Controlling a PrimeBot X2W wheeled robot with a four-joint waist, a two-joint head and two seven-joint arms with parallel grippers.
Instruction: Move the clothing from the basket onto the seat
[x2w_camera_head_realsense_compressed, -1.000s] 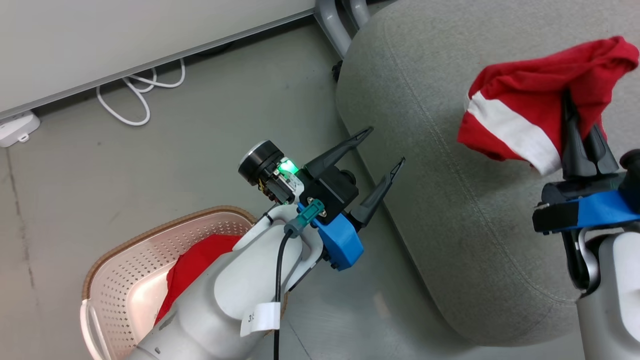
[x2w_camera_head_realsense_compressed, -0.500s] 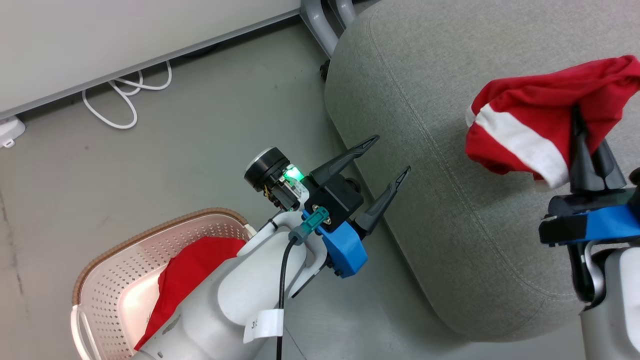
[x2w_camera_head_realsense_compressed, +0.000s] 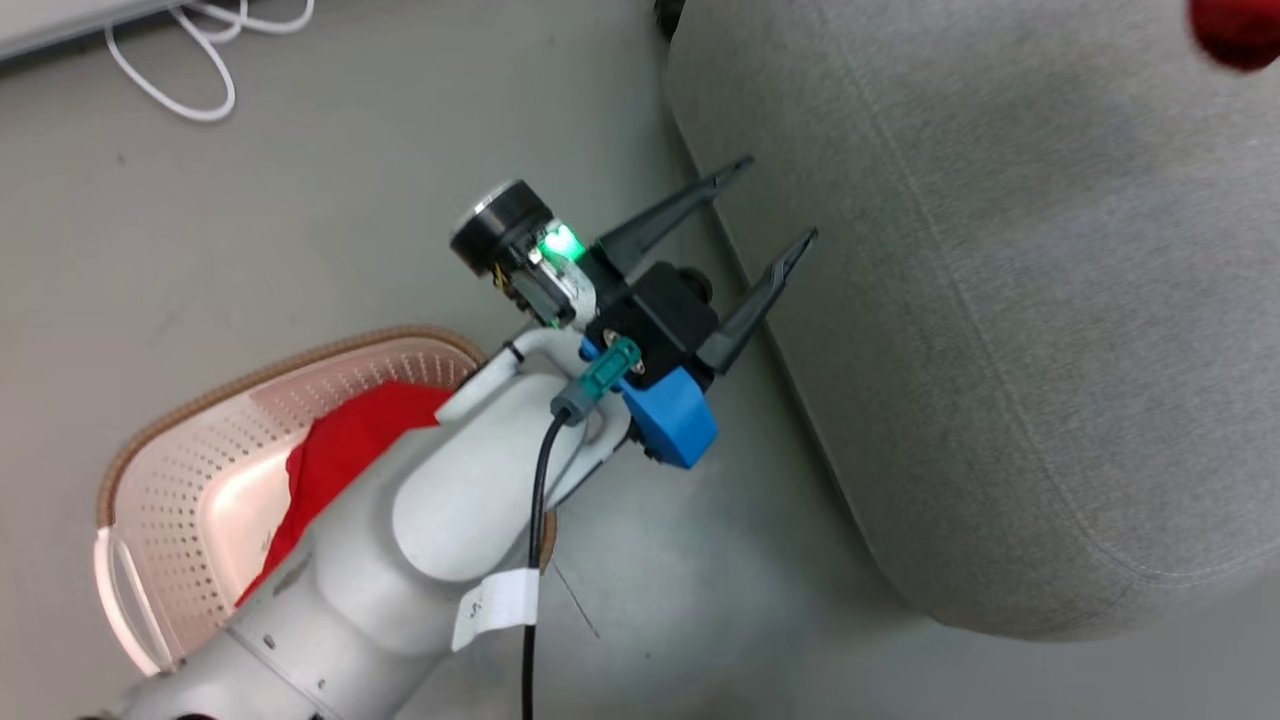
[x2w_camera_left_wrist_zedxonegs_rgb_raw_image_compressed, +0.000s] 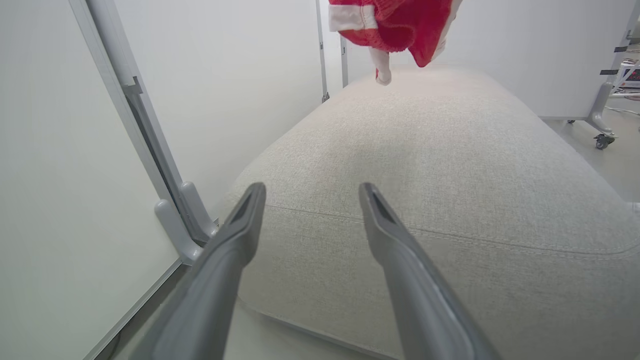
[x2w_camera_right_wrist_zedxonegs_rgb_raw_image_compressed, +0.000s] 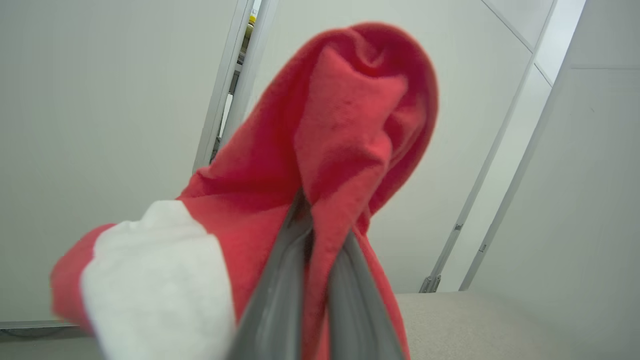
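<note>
My left gripper (x2w_camera_head_realsense_compressed: 778, 202) hangs open and empty beside the left edge of the grey seat (x2w_camera_head_realsense_compressed: 1000, 300), above the floor. Behind its forearm stands the cream perforated basket (x2w_camera_head_realsense_compressed: 180, 480) with its brown rim, and a red garment (x2w_camera_head_realsense_compressed: 340, 440) lies inside, partly hidden by the arm. In the left wrist view the open fingers (x2w_camera_left_wrist_zedxonegs_rgb_raw_image_compressed: 240, 235) point at the seat (x2w_camera_left_wrist_zedxonegs_rgb_raw_image_compressed: 425, 150), and another red garment with white trim (x2w_camera_left_wrist_zedxonegs_rgb_raw_image_compressed: 395, 25) dangles above its far end. My right gripper (x2w_camera_right_wrist_zedxonegs_rgb_raw_image_compressed: 312, 235) is shut on that garment (x2w_camera_right_wrist_zedxonegs_rgb_raw_image_compressed: 345, 125), bunched over the fingertips. A red corner (x2w_camera_head_realsense_compressed: 1235, 35) shows top right.
A white cable (x2w_camera_head_realsense_compressed: 190, 70) loops on the grey floor at the upper left. White partition panels on grey feet (x2w_camera_left_wrist_zedxonegs_rgb_raw_image_compressed: 175, 220) stand left of and behind the seat. Another panel's castor foot (x2w_camera_left_wrist_zedxonegs_rgb_raw_image_compressed: 602, 140) sits to the right of the seat.
The head camera has swung, shifting the whole picture. The right gripper and its red garment have left that view except for a red corner. The left gripper stays open by the seat's edge.
</note>
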